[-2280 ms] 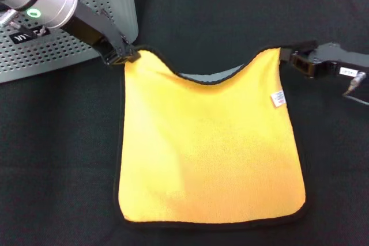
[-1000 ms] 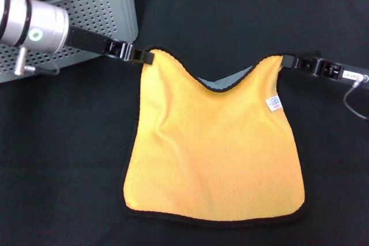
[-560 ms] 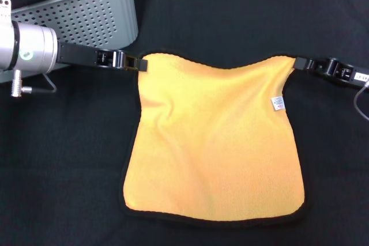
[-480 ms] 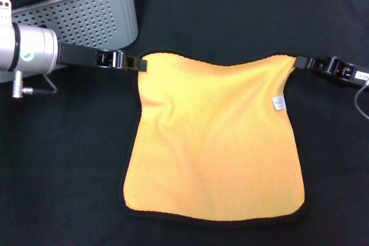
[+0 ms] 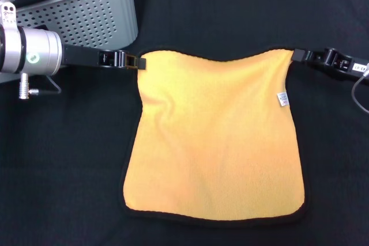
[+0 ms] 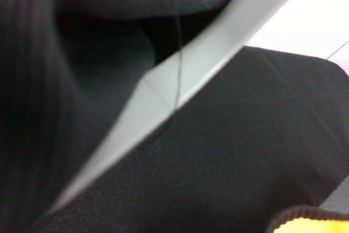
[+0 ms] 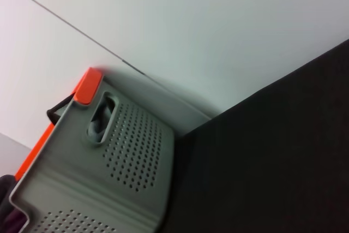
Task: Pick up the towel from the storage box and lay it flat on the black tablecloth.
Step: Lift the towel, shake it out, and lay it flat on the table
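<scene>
Nearest the robot, the towel [image 5: 216, 139] lies yellow face up on the black tablecloth [image 5: 57, 171], soft and limp, best held by its far corners, where the left pincer [image 5: 138, 61] and right pincer [image 5: 297, 56] are clamped, the storage box [image 5: 86, 12] beyond.

The head camera looks steeply down on the large black tablecloth [image 5: 219, 15]. The left wrist camera sits very close above that cloth, facing across it to the pale surface beyond, while the right wrist camera sees the perforated grey-green plastic storage box [image 6: 180, 75] from farther off [image 7: 125, 156].
</scene>
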You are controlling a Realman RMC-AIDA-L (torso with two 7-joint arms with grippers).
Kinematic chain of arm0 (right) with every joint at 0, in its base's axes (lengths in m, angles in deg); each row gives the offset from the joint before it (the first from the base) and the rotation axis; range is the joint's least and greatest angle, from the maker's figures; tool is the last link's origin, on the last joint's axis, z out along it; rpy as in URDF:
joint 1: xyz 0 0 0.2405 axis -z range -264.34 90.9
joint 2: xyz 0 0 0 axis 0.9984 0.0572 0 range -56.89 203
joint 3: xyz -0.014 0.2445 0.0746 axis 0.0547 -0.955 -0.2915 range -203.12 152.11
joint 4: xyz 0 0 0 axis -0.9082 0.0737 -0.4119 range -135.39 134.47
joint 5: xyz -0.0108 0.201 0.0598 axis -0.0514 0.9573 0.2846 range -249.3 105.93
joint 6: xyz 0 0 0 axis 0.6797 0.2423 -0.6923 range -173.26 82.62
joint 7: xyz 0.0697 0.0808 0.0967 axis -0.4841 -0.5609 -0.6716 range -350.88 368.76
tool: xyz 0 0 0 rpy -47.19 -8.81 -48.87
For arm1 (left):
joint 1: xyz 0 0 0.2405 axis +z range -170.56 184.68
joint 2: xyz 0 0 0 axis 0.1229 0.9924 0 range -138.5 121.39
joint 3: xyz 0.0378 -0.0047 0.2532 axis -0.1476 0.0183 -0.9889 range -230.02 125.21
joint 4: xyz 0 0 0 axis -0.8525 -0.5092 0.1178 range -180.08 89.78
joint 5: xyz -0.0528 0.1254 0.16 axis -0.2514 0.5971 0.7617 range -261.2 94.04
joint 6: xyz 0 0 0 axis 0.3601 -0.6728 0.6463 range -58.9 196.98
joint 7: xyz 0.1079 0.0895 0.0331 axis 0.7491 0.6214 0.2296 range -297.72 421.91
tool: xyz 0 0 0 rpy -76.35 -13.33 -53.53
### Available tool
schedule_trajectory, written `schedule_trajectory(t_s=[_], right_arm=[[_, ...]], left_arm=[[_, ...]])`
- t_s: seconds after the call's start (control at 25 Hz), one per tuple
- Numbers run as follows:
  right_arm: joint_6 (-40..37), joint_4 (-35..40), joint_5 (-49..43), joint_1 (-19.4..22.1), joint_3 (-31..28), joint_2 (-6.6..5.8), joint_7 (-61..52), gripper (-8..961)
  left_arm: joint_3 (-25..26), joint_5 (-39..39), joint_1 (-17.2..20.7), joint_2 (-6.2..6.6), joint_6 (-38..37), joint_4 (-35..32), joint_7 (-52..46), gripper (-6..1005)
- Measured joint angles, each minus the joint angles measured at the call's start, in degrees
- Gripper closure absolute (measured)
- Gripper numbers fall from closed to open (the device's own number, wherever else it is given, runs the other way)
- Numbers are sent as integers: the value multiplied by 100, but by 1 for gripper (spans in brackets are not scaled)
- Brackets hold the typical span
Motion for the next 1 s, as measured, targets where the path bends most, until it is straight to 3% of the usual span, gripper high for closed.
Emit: schedule_trajectory(t_s=[1.0], right_arm=[[-22, 36, 34, 62, -21, -23, 159, 820]], left_arm=[[-21, -56, 54, -10, 152, 54, 187, 949]])
